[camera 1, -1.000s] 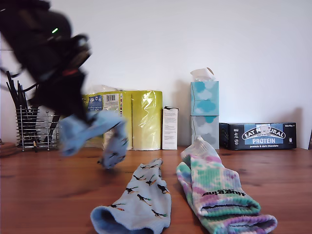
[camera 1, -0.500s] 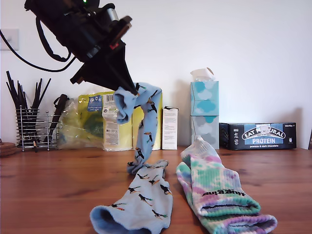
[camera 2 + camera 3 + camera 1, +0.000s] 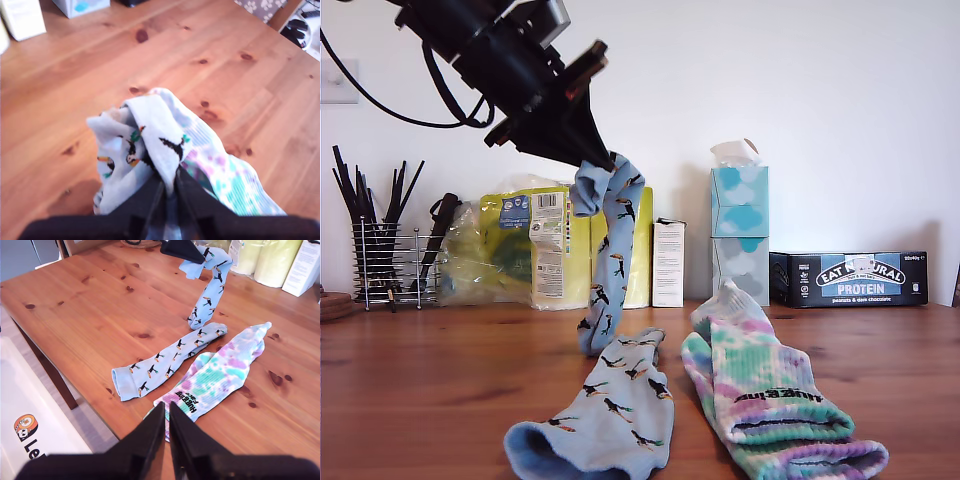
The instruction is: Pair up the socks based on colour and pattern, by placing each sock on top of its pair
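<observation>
While my first gripper hung high in the upper left of the exterior view, its dark fingers were pinched together on a light blue fabric sock with small bird prints, which dangled from the fingertips down toward the wooden table. Its lower end came close to the toe of a second light blue bird-print sock lying flat at the bottom centre of that view; whether the two touched could not be told. Just beside the flat blue sock, toward the exterior view's right, lay a pastel green, purple and white tie-dye sock with black lettering. Two blue socks were countable; the tie-dye fabric showed as one shape, and whether a second lay under it could not be told.

My second gripper sat at the lower centre of its own view, fingers nearly together with only a thin gap and nothing between them, above the table's near edge; the cuff of the tie-dye sock lay just beyond the tips.

Along the back wall stood a wire utensil rack, yellow-wrapped rolls, a small white carton, two stacked tissue boxes and one dark protein-bar box.
</observation>
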Robot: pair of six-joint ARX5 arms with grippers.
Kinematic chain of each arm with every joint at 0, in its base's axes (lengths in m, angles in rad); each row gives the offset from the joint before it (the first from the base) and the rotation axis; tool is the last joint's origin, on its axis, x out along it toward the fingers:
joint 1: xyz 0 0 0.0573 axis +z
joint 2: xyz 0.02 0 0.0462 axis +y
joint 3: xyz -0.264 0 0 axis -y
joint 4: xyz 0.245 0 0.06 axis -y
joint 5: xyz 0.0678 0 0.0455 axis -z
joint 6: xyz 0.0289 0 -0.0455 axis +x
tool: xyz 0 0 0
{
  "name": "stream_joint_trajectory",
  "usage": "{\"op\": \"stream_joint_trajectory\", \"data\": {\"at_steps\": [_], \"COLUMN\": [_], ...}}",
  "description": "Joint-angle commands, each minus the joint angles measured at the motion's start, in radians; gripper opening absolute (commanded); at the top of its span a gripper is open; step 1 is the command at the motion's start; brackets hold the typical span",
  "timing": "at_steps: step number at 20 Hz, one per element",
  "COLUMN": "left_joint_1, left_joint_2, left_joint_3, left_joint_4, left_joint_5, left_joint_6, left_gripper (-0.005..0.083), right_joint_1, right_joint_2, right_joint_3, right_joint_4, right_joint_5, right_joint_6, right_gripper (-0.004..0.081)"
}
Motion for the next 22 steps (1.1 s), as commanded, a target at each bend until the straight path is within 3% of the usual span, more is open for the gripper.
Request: {"op": "stream_joint_trajectory", "data": {"at_steps": [1, 7, 10, 15, 17, 19, 22], "left_joint_1": [0.001, 0.001, -0.009, -0.041, -0.044, -0.043, -0.028], "left_joint_2": [0.035, 0.037, 0.041, 0.056, 0.053, 0.053, 0.053], "left_joint_3": [-0.009, -0.003, -0.003, -0.004, -0.001, 0.019, 0.097], "left_joint_4": [0.054, 0.164, 0.079, -0.179, -0.192, -0.138, -0.082], "left_joint_5": [-0.019, -0.045, -0.010, 0.002, 0.000, -0.031, -0.151], "left_joint_6": [0.005, 0.031, 0.040, 0.065, 0.066, 0.064, 0.060], "left_gripper": [-0.0021, -0.0021, -0.0021, -0.0021, -0.0021, -0.0021, -0.0021], "right_joint_1": [-0.002, -0.002, -0.002, -0.002, -0.002, -0.002, -0.002], "right_joint_2": [-0.004, -0.004, -0.004, -0.004, -0.004, -0.004, -0.004], "right_joint_3": [-0.021, -0.021, -0.021, -0.021, -0.021, -0.021, -0.021], "right_joint_4": [0.006, 0.006, 0.007, 0.007, 0.008, 0.007, 0.004], "right_joint_5": [-0.003, -0.003, -0.002, -0.003, -0.003, -0.005, -0.010], "right_joint_6": [0.010, 0.024, 0.024, 0.024, 0.024, 0.024, 0.028], "right_gripper": [-0.0013, -0.0013, -0.0013, -0.0013, -0.0013, -0.0013, -0.0013]}}
